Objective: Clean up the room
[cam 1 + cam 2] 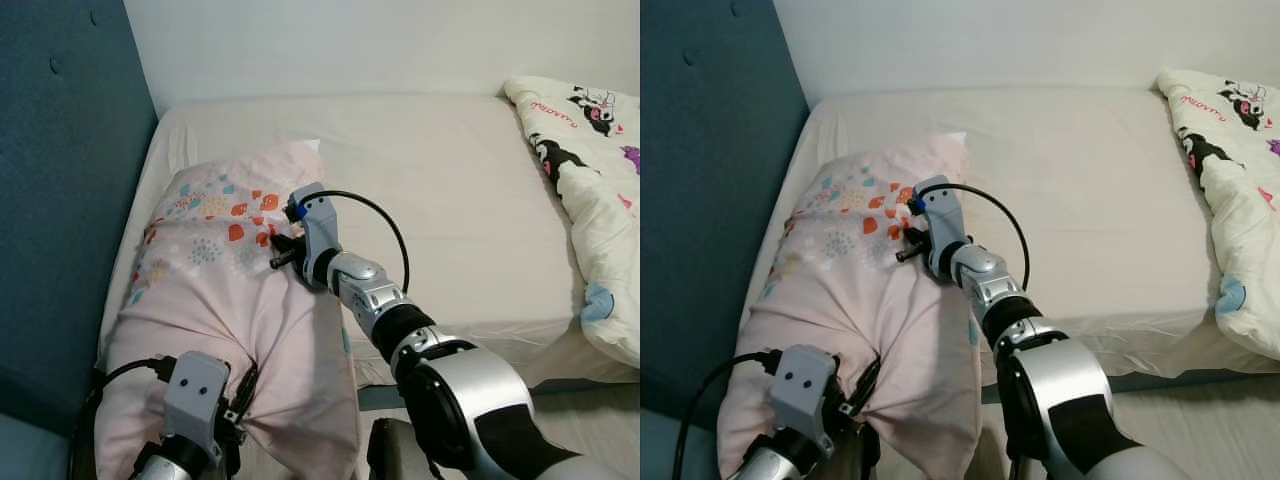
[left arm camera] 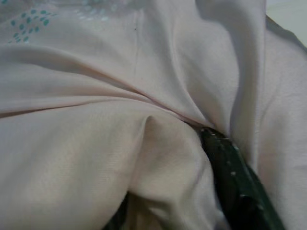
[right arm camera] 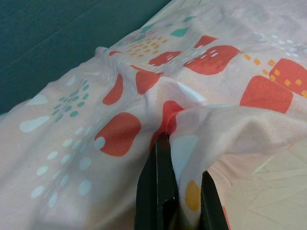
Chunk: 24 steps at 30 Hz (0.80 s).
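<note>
A pale pink pillow (image 1: pixel 215 290) with red, teal and yellow prints lies along the left side of the bed, by the blue headboard. My right gripper (image 1: pixel 277 240) is shut on a fold of its cover near the middle of its right edge; the wrist view has the printed fabric pinched between the black fingers (image 3: pixel 158 187). My left gripper (image 1: pixel 232 412) is shut on the pillow's near end, bunching the plain pink cloth. One black finger (image 2: pixel 235 182) pokes out of the folds there.
The white mattress (image 1: pixel 440 180) stretches to the right of the pillow. A white cartoon-print duvet (image 1: pixel 590 170) is heaped at the far right. The blue headboard (image 1: pixel 60 180) stands on the left, a white wall behind.
</note>
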{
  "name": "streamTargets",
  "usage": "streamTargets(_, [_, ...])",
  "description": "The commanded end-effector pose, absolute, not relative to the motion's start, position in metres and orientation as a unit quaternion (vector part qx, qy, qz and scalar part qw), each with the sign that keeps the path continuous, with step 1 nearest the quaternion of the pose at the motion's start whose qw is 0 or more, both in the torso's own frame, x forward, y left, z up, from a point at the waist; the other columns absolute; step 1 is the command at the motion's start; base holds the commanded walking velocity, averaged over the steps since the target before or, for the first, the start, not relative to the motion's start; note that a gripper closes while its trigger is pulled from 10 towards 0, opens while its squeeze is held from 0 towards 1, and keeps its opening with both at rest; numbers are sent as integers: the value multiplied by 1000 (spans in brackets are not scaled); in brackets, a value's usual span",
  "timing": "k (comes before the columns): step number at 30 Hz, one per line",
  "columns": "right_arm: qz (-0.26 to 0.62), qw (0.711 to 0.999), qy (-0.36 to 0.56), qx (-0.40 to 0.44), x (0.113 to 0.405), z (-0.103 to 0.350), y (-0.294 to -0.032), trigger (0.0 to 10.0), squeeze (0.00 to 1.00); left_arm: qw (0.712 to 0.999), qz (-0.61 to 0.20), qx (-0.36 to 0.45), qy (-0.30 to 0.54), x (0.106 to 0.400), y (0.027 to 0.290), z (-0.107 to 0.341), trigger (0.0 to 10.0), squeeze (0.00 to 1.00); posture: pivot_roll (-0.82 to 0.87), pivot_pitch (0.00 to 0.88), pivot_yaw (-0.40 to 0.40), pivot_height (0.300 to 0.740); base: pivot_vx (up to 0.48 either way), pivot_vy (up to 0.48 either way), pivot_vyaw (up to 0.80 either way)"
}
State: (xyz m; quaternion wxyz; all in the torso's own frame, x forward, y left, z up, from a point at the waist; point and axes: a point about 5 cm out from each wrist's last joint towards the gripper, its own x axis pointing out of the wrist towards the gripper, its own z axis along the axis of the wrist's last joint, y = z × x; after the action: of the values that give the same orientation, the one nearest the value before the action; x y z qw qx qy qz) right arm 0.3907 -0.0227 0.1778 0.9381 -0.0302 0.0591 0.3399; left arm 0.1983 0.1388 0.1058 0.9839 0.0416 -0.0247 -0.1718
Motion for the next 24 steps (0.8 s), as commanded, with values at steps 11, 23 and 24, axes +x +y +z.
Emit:
streamTargets(11, [344, 936, 60, -30, 388, 173, -22, 0, 0, 983, -181, 31, -21, 195, 138, 105, 10000, 1000, 217, 234, -96, 582, 0, 0, 0])
streamTargets(23, [338, 938, 71, -21, 387, 164, -28, 0, 0, 989, -142, 22, -38, 180, 165, 123, 10000, 1000, 221, 222, -86, 582, 0, 0, 0])
streamTargets(24, [338, 938, 71, -21, 387, 164, -28, 0, 0, 989, -142, 22, -38, 180, 165, 123, 10000, 1000, 221, 222, -86, 582, 0, 0, 0])
